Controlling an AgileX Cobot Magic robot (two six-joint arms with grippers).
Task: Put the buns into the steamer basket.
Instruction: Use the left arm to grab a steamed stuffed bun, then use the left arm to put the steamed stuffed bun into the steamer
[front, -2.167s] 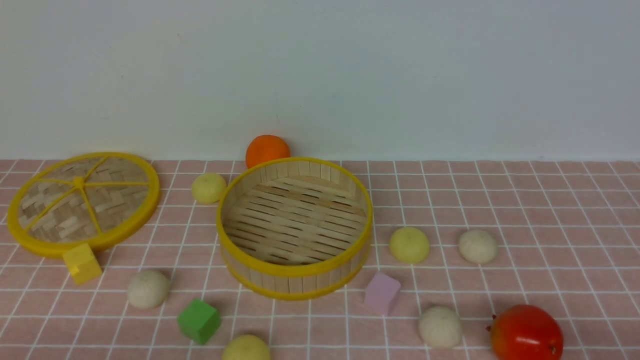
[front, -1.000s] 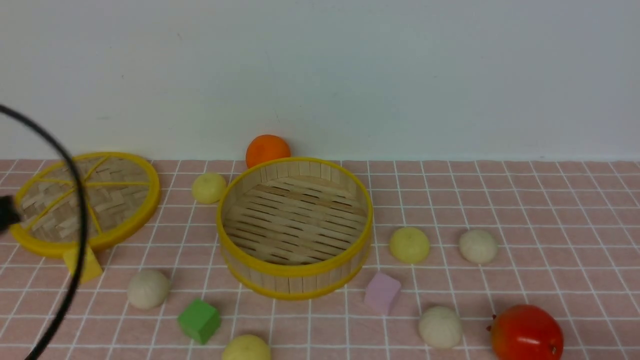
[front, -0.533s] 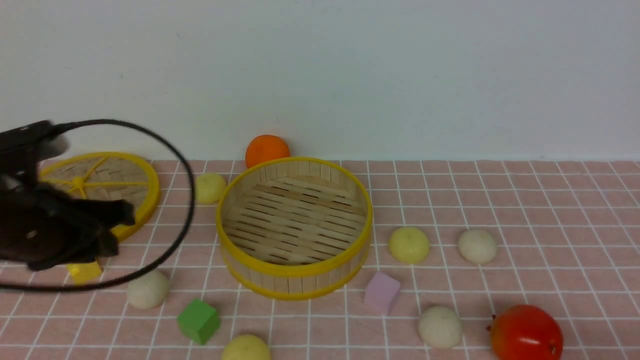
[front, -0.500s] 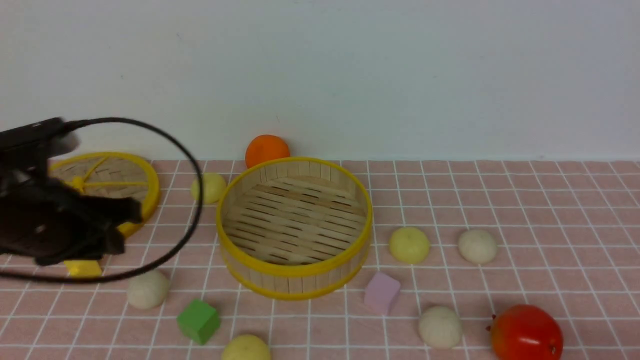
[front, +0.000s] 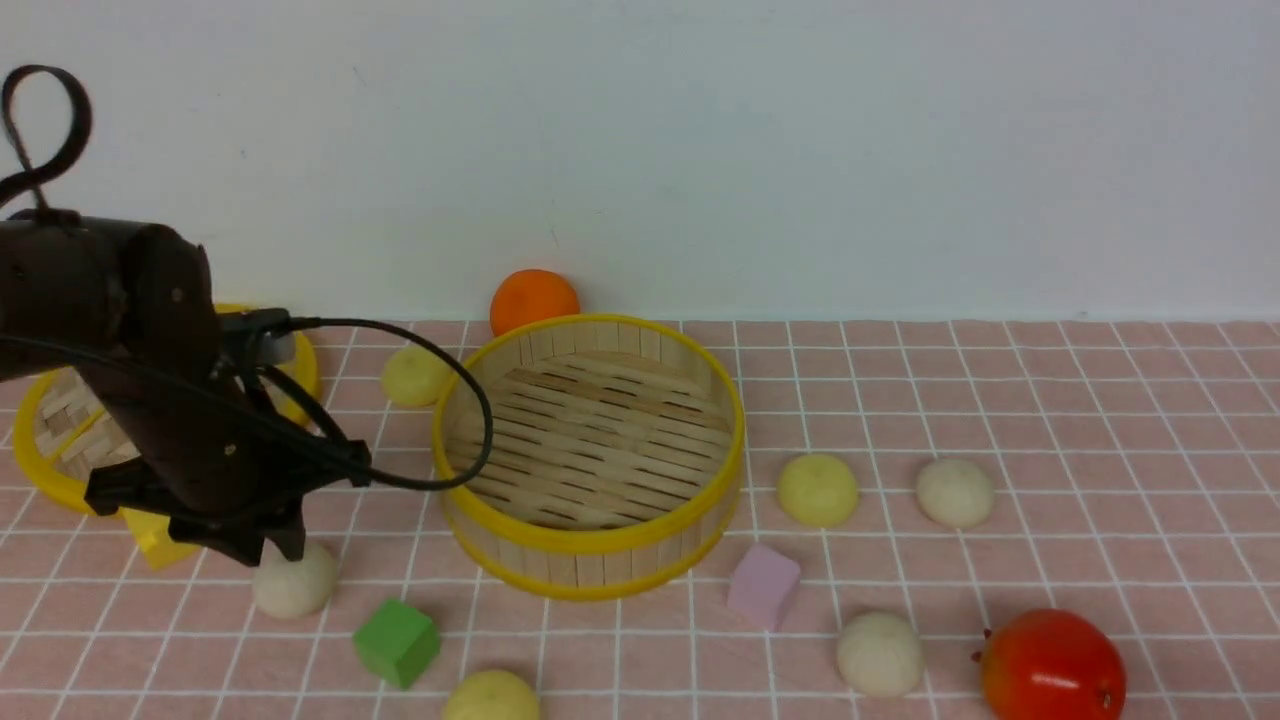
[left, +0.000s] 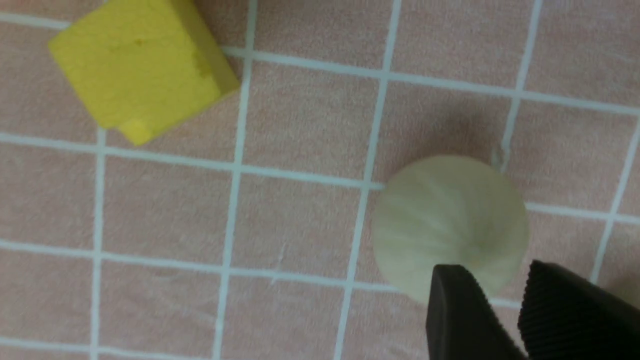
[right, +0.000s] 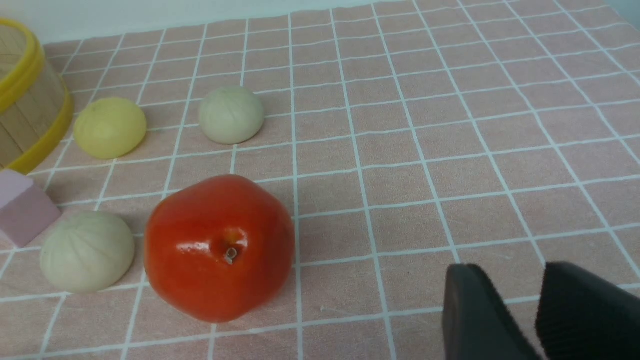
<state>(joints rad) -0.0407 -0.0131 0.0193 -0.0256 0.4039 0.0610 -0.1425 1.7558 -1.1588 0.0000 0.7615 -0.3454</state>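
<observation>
Pink tablecloth: wrist and front views show left claw parted over bun.

Left arm is reaching in from my left side, wrist bending steeply downward. Left gripper is pointing almost straight down and sitting low. Its ribbed fingers are standing slightly parted, with a narrow gap showing between them. Right gripper is hanging low and angling forward, its jaws likewise standing slightly apart.
</observation>
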